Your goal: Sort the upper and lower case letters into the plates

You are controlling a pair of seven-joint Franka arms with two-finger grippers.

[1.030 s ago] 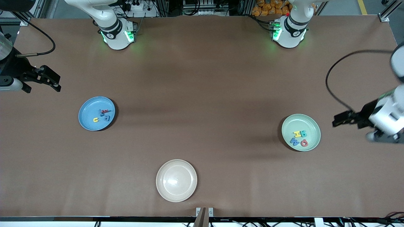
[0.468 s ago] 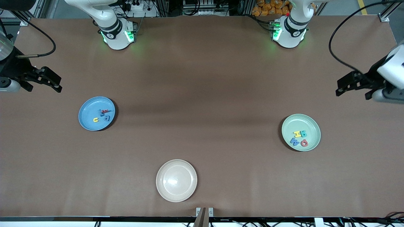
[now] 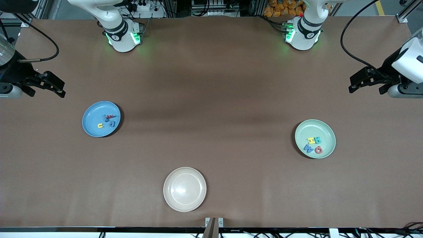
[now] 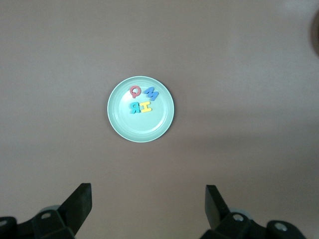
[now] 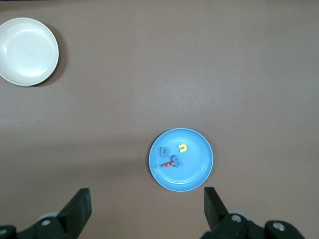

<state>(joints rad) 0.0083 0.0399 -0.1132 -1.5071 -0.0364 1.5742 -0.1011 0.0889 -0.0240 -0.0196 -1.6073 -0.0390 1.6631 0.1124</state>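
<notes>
Front view shows tiny, light, flat letters (image 3: 313, 144) lying in the green plate (image 3: 327, 132); pinch one by its thin edges. Left end effector (image 3: 357, 82) and right end effector (image 3: 54, 86) hang wide open, holding nothing, away from it.

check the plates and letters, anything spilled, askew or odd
Nothing spilled: every letter lies inside the blue plate or the green plate. Only oddity: in the blue plate the red letter seems to overlap a blue one. The beige plate holds nothing.

A robotics lab: two white arm bases (image 3: 123, 34) with green status lights stand bolted along one edge of a wide brown-covered table (image 3: 211, 82), with aluminium framing (image 3: 405, 15), power strips and loose cables just past that edge
</notes>
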